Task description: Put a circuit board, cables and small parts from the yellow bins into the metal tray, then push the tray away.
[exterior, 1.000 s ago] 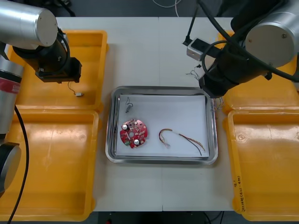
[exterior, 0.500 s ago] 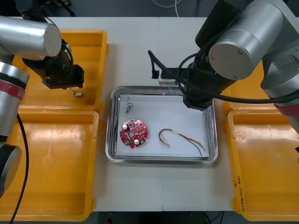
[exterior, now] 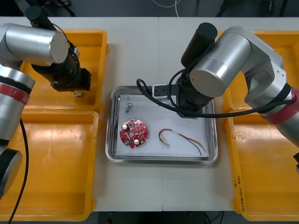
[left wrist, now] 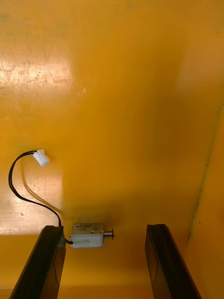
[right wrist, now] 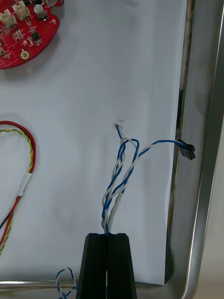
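My right gripper is shut on a twisted blue and white cable, which hangs over the white inside of the metal tray close to its rim. A round red circuit board, a red and yellow cable and a small metal part lie in the tray. My left gripper stands open low in the upper left yellow bin. Between its fingers, against one of them, lies a small metal part with a black wire and a white plug.
The right arm spans the tray's far right part and hides it in the front view. Three more yellow bins stand around: lower left, lower right and upper right.
The right arm has moved lower and further in over the tray from its upper right corner, carrying the blue and white cable. The left arm has shifted a little toward the small part in its bin.
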`<state>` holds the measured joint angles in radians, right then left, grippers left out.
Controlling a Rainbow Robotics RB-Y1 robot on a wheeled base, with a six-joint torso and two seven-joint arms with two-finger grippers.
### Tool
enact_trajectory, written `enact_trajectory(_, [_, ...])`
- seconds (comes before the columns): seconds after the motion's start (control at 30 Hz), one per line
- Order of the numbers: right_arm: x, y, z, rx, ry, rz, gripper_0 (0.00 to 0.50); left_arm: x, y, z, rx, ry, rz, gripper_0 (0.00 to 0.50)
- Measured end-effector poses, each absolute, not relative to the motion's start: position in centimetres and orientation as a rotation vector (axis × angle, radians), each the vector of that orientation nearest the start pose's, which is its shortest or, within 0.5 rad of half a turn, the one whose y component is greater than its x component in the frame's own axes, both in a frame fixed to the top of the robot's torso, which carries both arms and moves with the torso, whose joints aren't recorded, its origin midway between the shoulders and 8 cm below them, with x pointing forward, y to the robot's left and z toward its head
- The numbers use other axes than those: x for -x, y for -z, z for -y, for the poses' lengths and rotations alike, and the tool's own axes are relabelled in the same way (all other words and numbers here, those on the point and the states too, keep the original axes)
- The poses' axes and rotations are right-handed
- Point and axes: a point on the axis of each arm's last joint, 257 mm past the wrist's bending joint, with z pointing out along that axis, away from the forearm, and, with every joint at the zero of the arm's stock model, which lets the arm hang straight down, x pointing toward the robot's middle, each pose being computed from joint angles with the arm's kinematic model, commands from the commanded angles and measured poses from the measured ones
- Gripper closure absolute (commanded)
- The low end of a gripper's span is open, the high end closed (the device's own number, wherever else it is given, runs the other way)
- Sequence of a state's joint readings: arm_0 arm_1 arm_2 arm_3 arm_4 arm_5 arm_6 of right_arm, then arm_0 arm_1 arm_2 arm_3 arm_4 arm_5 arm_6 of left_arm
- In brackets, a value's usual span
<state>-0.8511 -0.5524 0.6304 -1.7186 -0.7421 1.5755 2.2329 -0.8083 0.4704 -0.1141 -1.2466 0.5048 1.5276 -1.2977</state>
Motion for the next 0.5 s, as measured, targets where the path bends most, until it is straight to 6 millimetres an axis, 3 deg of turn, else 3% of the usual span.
enact_trajectory(0.37, [-49.7, 23.8, 9.1, 1.973, 0.306, -1.900, 0.500, -57.0, 24.3, -26.0, 0.083, 0.086, -2.680, 0.000])
enact_trajectory(0.5, [-50.0, 24.4, 8.7, 1.972, 0.304, -1.877, 0.500, -57.2, 24.2, -26.0, 0.084, 0.088, -2.670, 0.000])
